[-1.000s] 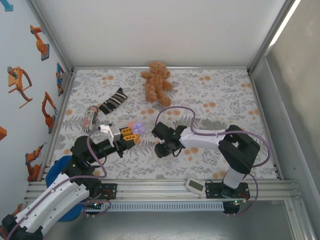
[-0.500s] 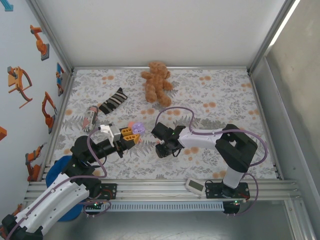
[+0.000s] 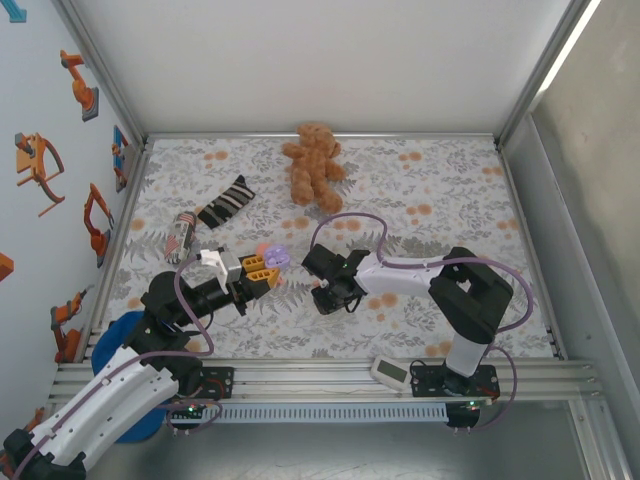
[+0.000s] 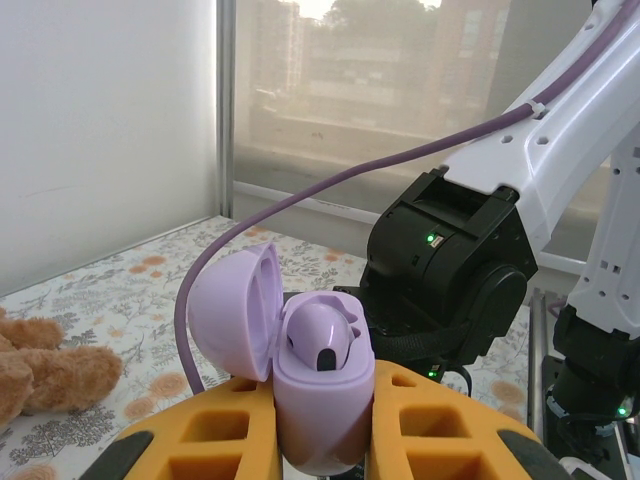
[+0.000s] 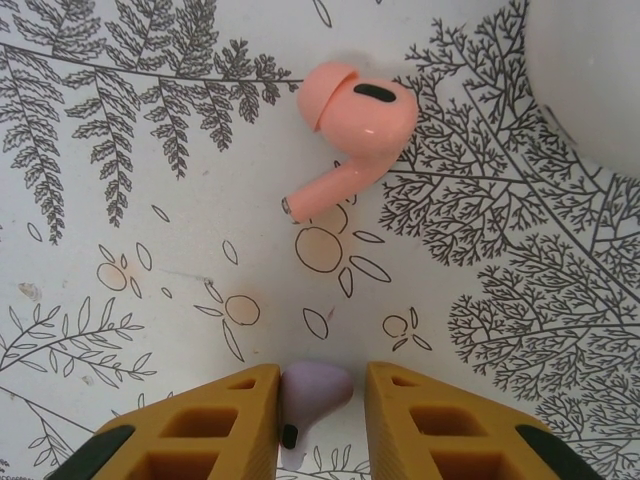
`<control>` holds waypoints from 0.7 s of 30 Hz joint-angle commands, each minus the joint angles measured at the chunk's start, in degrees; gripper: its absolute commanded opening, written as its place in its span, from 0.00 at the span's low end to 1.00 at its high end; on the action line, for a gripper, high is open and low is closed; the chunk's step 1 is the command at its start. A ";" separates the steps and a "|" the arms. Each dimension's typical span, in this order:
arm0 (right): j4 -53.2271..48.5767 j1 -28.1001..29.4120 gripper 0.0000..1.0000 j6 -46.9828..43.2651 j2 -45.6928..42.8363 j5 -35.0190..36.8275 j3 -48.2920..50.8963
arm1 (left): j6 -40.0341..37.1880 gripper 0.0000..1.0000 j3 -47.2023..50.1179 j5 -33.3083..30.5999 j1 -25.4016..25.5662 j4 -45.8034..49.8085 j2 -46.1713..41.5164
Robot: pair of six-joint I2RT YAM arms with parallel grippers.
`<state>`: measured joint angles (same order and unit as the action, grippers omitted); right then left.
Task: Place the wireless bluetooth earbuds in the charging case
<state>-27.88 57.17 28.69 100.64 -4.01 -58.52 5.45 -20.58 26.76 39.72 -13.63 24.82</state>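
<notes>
Lilac bud [image 5: 312,392] sits right between the yellow fingers [image 5: 200,430] of the right gripper [image 5: 320,372], stem pointing at 6 o'clock. The fingers are close in on both sides, one of them touching it, but I honestly can't tell if it's actually pinched. A pink bud [image 5: 350,130] lies loose on the fern-print mat [image 5: 150,250] at 12 o'clock from it, clear of the fingers. Some white rounded thing [image 5: 590,80] pokes in at 2 o'clock, no idea what it is.

The case [image 4: 318,415] is lilac too. It's clamped upright between the fingers of the left gripper [image 4: 322,385] and held off the mat. Its lid [image 4: 235,310] is flipped open toward 9 o'clock, and a second lilac bud [image 4: 320,338] is already seated inside.

From above, the case [image 3: 277,257] in the left gripper [image 3: 262,268] is near mid-mat. The right gripper [image 3: 325,297] is down at the mat at roughly 4 o'clock from it, close but apart. A teddy [image 3: 315,165] lies well off at 12 o'clock, and a striped sock [image 3: 227,202] at 10 o'clock.
</notes>
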 commanded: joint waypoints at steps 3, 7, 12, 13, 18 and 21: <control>0.54 0.04 0.26 0.08 0.91 -0.12 -1.25 | -0.88 0.00 -1.09 0.04 0.18 -0.59 -0.04; 0.54 0.05 0.26 0.06 0.30 -0.19 -1.39 | -0.96 0.00 -1.12 0.00 0.20 -0.59 -0.11; 0.56 0.04 0.24 0.01 -0.78 -0.12 -1.20 | -0.97 0.00 -1.15 0.04 0.22 -0.58 -0.04; 0.54 0.05 0.24 -0.02 -0.97 -0.12 -1.08 | -0.95 0.00 -1.14 0.04 0.20 -0.56 -0.10; 0.29 0.04 0.23 0.01 -1.67 0.05 -1.10 | -1.05 0.00 -1.13 -0.01 0.26 -0.82 -0.02; 0.11 0.05 0.23 0.00 -2.51 0.47 -1.00 | -0.98 0.00 -1.15 0.04 0.19 -0.87 0.14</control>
<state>-27.57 57.17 28.69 100.49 -4.05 -58.59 5.43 -20.58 26.79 39.72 -13.63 24.95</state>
